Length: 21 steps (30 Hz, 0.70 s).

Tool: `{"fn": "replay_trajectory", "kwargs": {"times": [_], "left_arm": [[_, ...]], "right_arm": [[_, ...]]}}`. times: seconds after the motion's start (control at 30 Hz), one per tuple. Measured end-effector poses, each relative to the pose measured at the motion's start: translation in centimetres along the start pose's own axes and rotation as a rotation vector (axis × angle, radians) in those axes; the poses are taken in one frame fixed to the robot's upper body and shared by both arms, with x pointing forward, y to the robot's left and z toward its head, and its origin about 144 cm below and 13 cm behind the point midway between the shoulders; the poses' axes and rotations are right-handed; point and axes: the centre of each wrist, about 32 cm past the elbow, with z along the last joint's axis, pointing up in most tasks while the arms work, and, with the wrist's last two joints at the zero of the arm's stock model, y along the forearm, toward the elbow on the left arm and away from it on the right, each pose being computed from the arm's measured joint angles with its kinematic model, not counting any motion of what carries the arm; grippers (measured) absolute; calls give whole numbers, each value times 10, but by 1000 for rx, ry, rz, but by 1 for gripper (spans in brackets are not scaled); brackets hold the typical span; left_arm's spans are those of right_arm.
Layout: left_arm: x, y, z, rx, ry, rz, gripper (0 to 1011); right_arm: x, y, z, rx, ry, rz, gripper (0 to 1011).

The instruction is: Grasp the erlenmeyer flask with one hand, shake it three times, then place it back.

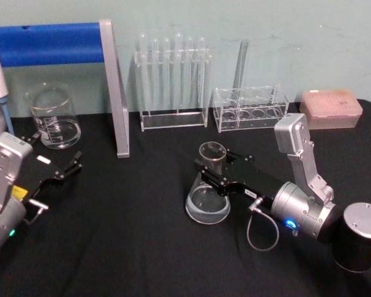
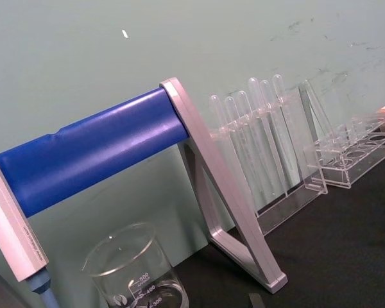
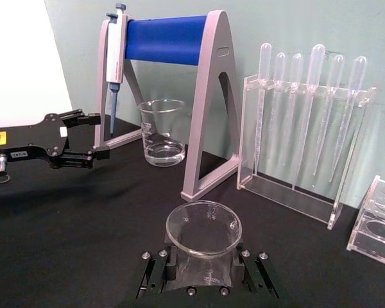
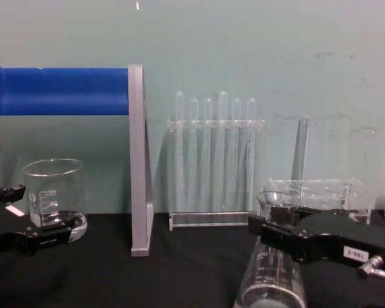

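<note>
Right gripper (image 1: pixel 217 172) clamped on the erlenmeyer flask (image 1: pixel 207 204) neck, mid-table, in front of the test tube rack (image 1: pixel 173 117) (can't tell if the base is off the cloth). Needs to open and let go of the flask, clear of the rack. Left gripper (image 1: pixel 57 162) parked open by the beaker (image 1: pixel 54 117).

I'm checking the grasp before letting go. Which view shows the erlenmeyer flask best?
Head view: the whole erlenmeyer flask, rim to base, with the right hand at its neck. Chest view crops its base; right wrist view looks down into its rim.
</note>
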Motion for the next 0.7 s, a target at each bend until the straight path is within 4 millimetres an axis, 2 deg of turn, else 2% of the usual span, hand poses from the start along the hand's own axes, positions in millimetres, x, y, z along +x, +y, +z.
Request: {"fn": "replay_trajectory", "kwargs": {"times": [0.3,0.4,0.53,0.63,0.7], "left_arm": [[0,0,0,0,0,0,1001],[0,0,0,0,0,0,1001],[0,0,0,0,0,0,1001],[0,0,0,0,0,0,1001],[0,0,0,0,0,0,1001]], "right_arm": [[0,0,0,0,0,-1,456],[0,0,0,0,0,-1,514],[0,0,0,0,0,-1,628],[0,0,0,0,0,-1,755],[0,0,0,0,0,-1,792]]}}
